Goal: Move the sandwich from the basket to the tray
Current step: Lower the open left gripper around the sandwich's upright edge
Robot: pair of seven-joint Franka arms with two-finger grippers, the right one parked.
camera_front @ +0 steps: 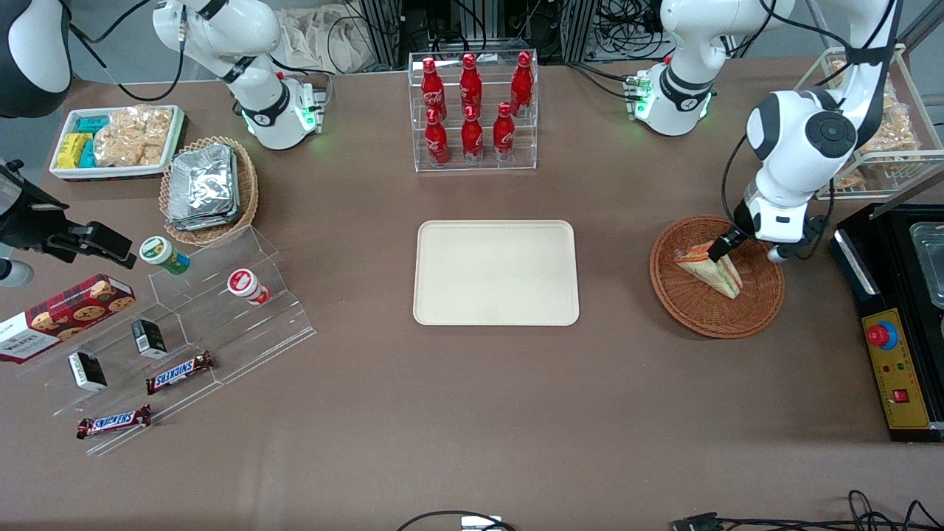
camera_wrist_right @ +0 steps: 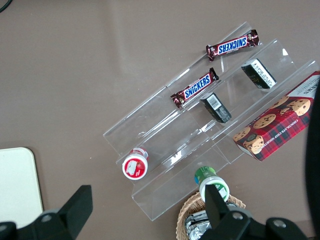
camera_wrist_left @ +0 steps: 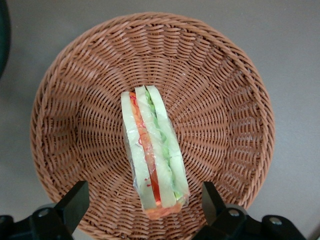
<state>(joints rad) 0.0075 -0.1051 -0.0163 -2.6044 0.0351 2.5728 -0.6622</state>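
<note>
In the front view, the claw (camera_front: 719,247) is being held spread apart over the sandwich (camera_front: 714,271) in the basket (camera_front: 717,276), well apart from the tray (camera_front: 495,273). In the left wrist view, the sandwich (camera_wrist_left: 154,152) is being shown lying in clear wrap, pale bread around green, orange and red layers; the slick wrap is risking a slip should the fingers (camera_wrist_left: 75,202) be closed off-centre.

You see black claw (camera_wrist_left: 142,207) over reddish-brown woven wicker basket (camera_wrist_left: 225,95); pale-bread sandwich wedge (camera_wrist_left: 154,152) striped green, orange, red; cream-beige tray (camera_front: 495,272); brown worktop (camera_front: 472,413).
</note>
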